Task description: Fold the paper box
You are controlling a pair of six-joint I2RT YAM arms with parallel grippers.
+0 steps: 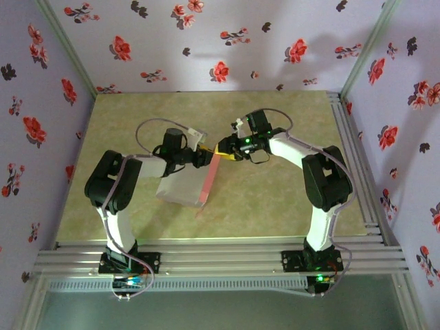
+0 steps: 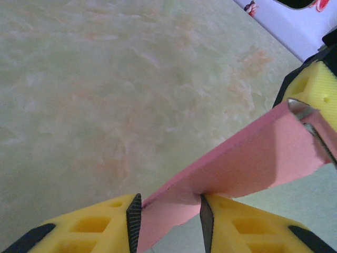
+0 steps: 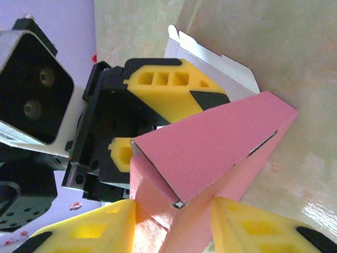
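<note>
Paper box [image 1: 184,182] sits mid-table between the two arms. Its pale grey-white panel slopes down toward the table [image 1: 289,206], with a salmon pink edge along its right side. You cannot tell from above whether its lower edge touches the surface.

Left gripper [image 2: 169,213]: jaws closed on pink card, the sheet filling the gap between the pads. Right gripper [image 3: 172,211]: likewise clamped on a pink fold of the same box. Your two grips sit just beside each other at the box's upper corner, yellow fingers nearly touching.

Risks to weigh before you move:
- Both grips share one short stretch of thin card. Any pull apart loads that strip alone and probably tears it, or starts a split at the slit seen in the right wrist view.
- A twist by one wrist that the other does not follow likely creases across a panel instead of along a score line.
- With the fingers this close, a small inward move may knock one gripper into the other.
- The notched tabs [image 3: 216,58] lie loose behind the left fingers, where they may get bent or caught without you seeing it
</note>
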